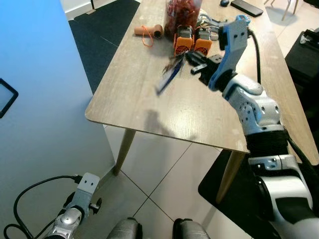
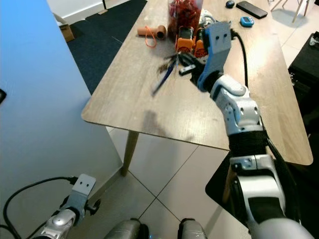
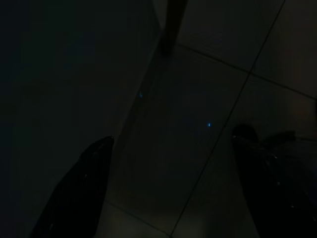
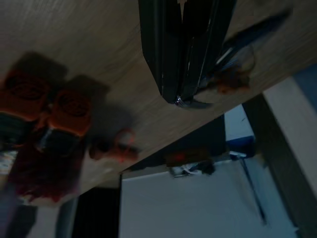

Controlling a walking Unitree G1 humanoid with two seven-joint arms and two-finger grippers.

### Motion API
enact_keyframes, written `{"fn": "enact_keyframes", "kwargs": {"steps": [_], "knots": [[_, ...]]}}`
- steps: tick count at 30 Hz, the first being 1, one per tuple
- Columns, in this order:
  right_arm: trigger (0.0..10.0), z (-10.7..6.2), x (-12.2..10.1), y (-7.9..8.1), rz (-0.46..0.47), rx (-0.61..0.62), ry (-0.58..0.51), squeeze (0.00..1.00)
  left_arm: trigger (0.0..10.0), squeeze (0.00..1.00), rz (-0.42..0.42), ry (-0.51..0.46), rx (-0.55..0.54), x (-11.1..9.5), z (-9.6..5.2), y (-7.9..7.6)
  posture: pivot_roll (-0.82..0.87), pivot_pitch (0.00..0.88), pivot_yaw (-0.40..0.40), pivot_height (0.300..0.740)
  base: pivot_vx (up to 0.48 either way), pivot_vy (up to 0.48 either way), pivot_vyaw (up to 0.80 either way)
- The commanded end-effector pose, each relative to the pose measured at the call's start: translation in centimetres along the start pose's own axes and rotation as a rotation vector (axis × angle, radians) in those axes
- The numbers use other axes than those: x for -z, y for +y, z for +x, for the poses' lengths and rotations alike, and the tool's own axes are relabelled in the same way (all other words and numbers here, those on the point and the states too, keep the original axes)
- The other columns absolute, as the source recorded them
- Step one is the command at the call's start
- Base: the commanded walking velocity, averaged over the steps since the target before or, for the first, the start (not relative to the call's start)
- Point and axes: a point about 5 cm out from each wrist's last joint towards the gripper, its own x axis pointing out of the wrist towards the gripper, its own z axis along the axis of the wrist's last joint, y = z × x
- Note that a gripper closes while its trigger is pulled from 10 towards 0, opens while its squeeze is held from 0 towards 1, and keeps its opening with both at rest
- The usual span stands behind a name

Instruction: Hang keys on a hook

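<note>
My right gripper (image 1: 193, 62) is held over the wooden table (image 1: 149, 114), shut on a bunch of keys (image 1: 174, 64). A blue strap (image 1: 166, 81) trails from the keys, blurred, well above the tabletop. In the right wrist view the two fingers (image 4: 168, 59) are pressed together, with the blurred keys (image 4: 233, 74) beside their tips. On the blue wall panel (image 1: 45, 99) at my left there is a black hook-like outline (image 1: 7, 97). My left arm (image 1: 75, 209) hangs low by the floor, its gripper (image 3: 173, 188) open.
At the table's far end stand two orange blocks (image 1: 192, 44), a jar of red pieces (image 1: 182, 12), a cardboard roll with an orange band (image 1: 148, 32) and a phone (image 1: 246, 7). The table's near corner (image 1: 92, 115) juts toward the panel. Tiled floor and dark mats lie below.
</note>
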Motion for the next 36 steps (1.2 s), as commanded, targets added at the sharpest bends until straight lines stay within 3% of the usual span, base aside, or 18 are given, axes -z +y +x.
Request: {"fn": "enact_keyframes", "kwargs": {"steps": [1,7,9,11,17,23,27,30,32,35,36], "knots": [[10.0,-0.1,0.3,-0.3,0.011,0.01,0.001,0.0,10.0,0.23,-0.009,0.029,0.009,0.8,-0.2,-0.4,0.07,0.167,-0.022,0.74,0.0,0.0,0.0],[10.0,-1.3,3.6,2.4,-0.039,-0.222,0.199,0.0,10.0,0.23,-0.012,0.03,0.011,0.8,-0.1,-0.6,0.06,0.166,-0.023,0.74,0.0,0.0,0.0],[10.0,-1.3,3.6,2.4,-0.039,-0.222,0.199,0.0,10.0,0.23,-0.012,0.03,0.011,0.8,-0.1,-0.6,0.06,0.166,-0.023,0.74,0.0,0.0,0.0],[10.0,-2.8,5.7,3.6,-0.044,-0.31,0.274,0.0,10.0,0.23,-0.013,0.03,0.016,0.8,-0.1,-0.8,0.06,0.166,-0.021,0.74,0.0,0.0,0.0],[10.0,-4.6,7.3,5.2,-0.027,-0.404,0.326,0.0,10.0,0.23,-0.013,0.028,0.024,0.8,-0.1,-1.0,0.05,0.163,-0.02,0.74,0.0,0.0,0.0],[10.0,-5.5,7.6,5.5,-0.014,-0.421,0.326,0.0,10.0,0.23,-0.015,0.03,0.026,1.0,-0.1,-1.2,0.05,0.144,-0.02,0.74,0.0,0.0,0.0],[10.0,-6.1,7.3,5.5,-0.001,-0.415,0.302,0.0,10.0,0.22,-0.018,0.031,0.025,0.9,-0.1,-1.3,0.05,0.129,-0.02,0.74,0.0,0.0,0.0],[10.0,-6.2,6.1,4.3,-0.012,-0.329,0.231,0.0,10.0,0.23,-0.026,0.026,0.022,0.7,0.0,-1.3,0.05,0.114,-0.015,0.74,0.0,0.0,0.0],[10.0,-5.7,4.8,2.5,-0.046,-0.198,0.155,0.0,10.0,0.22,-0.026,0.023,0.022,0.4,0.1,-1.3,0.04,0.108,-0.011,0.74,0.0,0.0,0.0],[10.0,-5.5,4.3,1.8,-0.057,-0.144,0.126,0.0,10.0,0.22,-0.026,0.023,0.023,0.3,0.2,-1.3,0.04,0.108,-0.011,0.74,0.0,0.0,0.0],[10.0,-5.3,3.5,0.3,-0.074,-0.044,0.087,0.0,10.0,0.22,-0.024,0.021,0.024,0.2,0.2,-1.4,0.04,0.102,-0.006,0.74,0.0,0.0,0.0]]}}
